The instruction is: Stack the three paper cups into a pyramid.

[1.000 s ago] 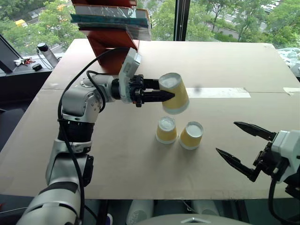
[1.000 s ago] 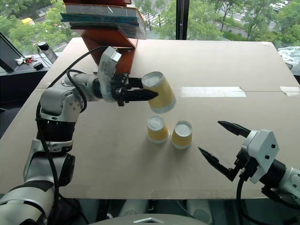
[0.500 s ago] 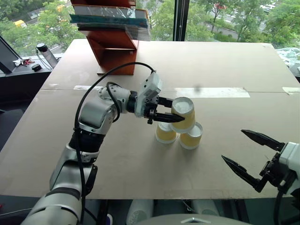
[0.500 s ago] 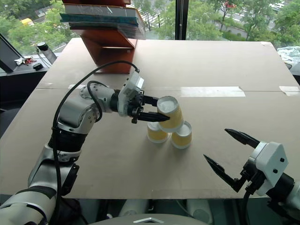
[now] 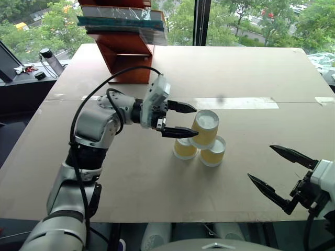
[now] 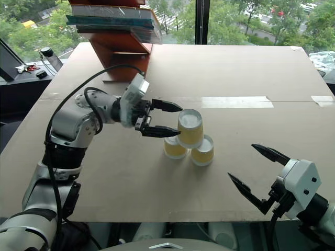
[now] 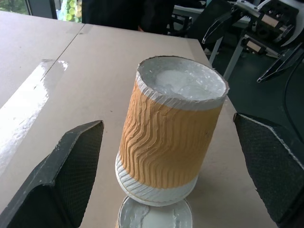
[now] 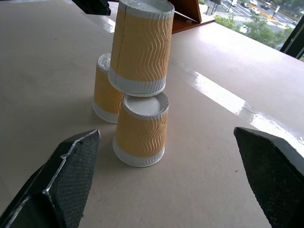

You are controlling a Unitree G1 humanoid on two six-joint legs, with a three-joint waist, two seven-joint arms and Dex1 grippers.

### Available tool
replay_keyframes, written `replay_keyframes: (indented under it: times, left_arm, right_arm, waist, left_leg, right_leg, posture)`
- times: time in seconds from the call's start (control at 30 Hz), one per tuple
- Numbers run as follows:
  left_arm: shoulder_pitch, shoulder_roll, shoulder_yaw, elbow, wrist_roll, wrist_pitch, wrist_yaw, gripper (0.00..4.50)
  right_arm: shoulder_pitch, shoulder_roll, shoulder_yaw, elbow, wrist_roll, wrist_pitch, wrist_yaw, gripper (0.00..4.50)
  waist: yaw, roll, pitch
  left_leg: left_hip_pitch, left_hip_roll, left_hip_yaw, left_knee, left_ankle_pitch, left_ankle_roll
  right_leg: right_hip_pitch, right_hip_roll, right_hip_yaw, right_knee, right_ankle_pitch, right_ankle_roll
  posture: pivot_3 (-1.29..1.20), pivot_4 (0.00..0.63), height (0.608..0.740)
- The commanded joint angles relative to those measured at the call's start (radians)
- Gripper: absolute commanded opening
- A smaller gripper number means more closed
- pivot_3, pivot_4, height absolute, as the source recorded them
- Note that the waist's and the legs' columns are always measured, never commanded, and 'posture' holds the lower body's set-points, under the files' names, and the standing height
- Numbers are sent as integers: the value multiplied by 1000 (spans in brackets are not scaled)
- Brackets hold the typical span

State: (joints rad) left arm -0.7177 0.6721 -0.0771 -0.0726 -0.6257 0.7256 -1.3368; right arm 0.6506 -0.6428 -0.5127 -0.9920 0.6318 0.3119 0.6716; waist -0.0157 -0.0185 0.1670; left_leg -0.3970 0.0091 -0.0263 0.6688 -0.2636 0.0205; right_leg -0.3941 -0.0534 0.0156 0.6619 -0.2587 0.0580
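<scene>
Three yellow-tan paper cups stand upside down mid-table as a pyramid. The top cup [image 5: 205,128] rests on the left base cup [image 5: 183,149] and the right base cup [image 5: 213,152]. My left gripper [image 5: 197,123] is open, one finger on each side of the top cup's left part, clear of its sides. In the left wrist view the top cup [image 7: 171,133] stands free between the fingers [image 7: 66,175]. My right gripper [image 5: 259,162] is open and empty, near the table's front right. The right wrist view looks at the pyramid [image 8: 141,45] from a distance.
A red-orange stand with stacked books [image 5: 125,36] sits at the table's back left. A shiny tape strip [image 5: 246,103] runs across the table behind the cups. A dark bottle [image 5: 51,60] stands on the ledge at far left.
The left gripper carried the third cup down onto the two base cups, then opened and drew slightly back to the left. The right gripper shifted slightly toward the front right.
</scene>
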Motion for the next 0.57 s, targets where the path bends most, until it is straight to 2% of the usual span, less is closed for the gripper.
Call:
replay_keyframes:
  times: [0.03,0.1,0.17,0.37,0.43,0.57]
  left_arm:
    - [100,62,163,-80,-119,56,14,4476]
    - [220,87,218,-121,-96,21,55,4476]
    - [407,94,293,-178,-59,-38,104,4476]
    - [745,6,399,-235,8,-192,253,4476]
    - [819,-21,422,-245,23,-237,286,4476]
    - [871,-41,433,-267,11,-248,335,4476]
  right_arm:
    - [2,19,-4,48,-26,-49,32,4500]
    - [24,33,-9,83,-43,-74,63,4500]
    - [66,57,-37,117,-44,-99,95,4500]
    - [135,100,-95,209,-54,-164,156,4500]
    - [149,103,-117,239,-49,-175,177,4500]
    - [145,86,-137,263,-28,-166,201,4500]
  waist:
    - [1,0,0]
    - [4,1,0]
    - [5,2,-1]
    - [22,1,-1]
    - [28,2,-2]
    - [33,2,-3]
  left_leg:
    - [0,1,0,0,0,0]
    - [0,1,0,0,0,0]
    - [0,1,0,-1,0,0]
    - [0,1,0,-1,0,0]
    - [1,1,0,-1,0,0]
    - [2,1,-1,0,0,0]
  right_leg:
    - [0,0,0,0,0,0]
    - [0,0,-1,0,0,0]
    - [0,-1,0,-1,0,0]
    - [1,-4,1,-2,-1,-1]
    - [1,-9,2,-2,-2,-4]
    - [3,-11,1,-2,-2,-5]
  posture:
    - [0,150,740]
    - [0,150,740]
    - [0,150,740]
    - [0,150,740]
    - [0,150,740]
    - [0,150,740]
